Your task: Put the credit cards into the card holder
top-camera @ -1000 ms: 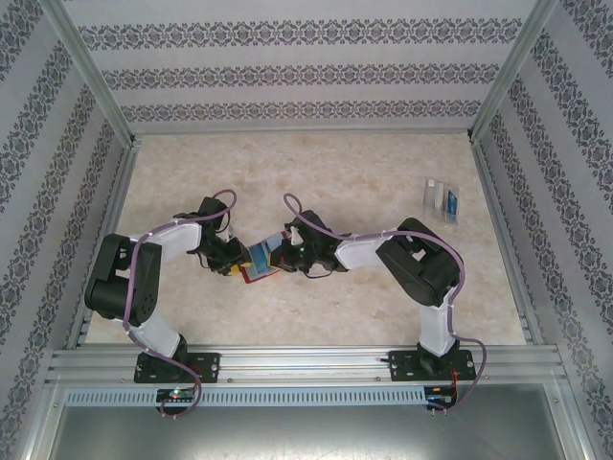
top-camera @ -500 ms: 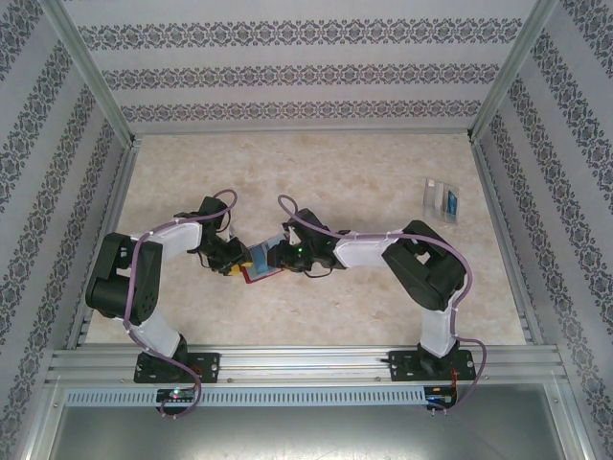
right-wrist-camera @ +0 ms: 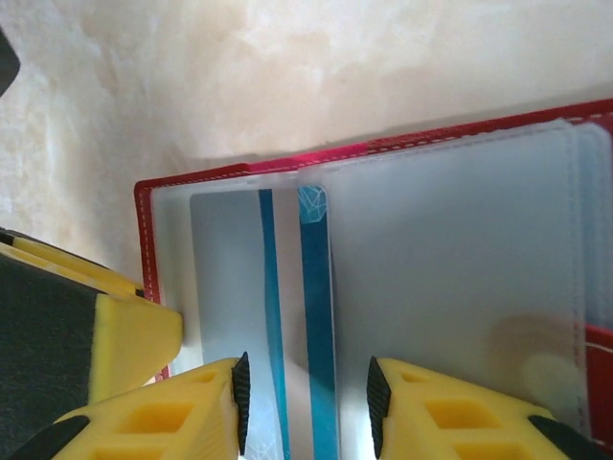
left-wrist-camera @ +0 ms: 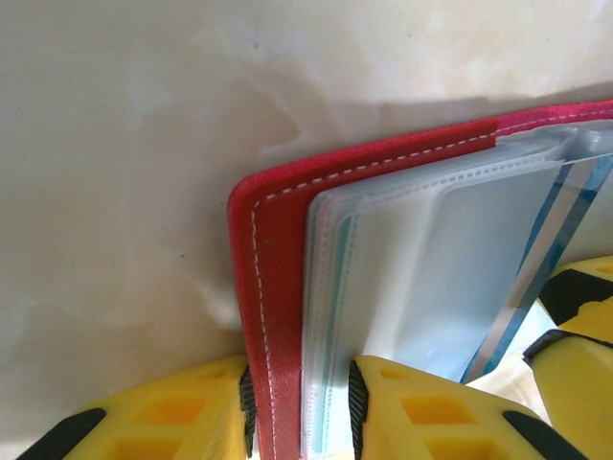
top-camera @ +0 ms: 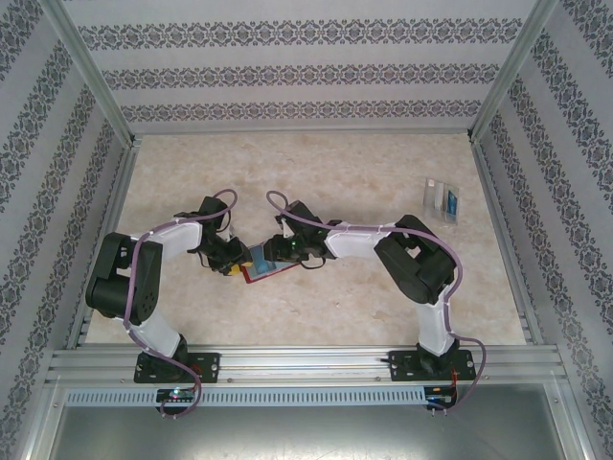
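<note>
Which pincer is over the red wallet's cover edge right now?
The left pincer: it stands part open over the red wallet's cover edge with clear sleeves; the right pincer stands open over a teal-striped card inside.

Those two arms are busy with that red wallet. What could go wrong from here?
1. The right fingers stand open around a blue-striped card among clear sleeves; closing may pinch a sleeve too, and the card might not slide free.
2. The left fingers only rest on the red wallet near one edge; a pull could drag or twist it.
3. The card holder lies under the two grippers; a thin card could slip on the way in.
</note>
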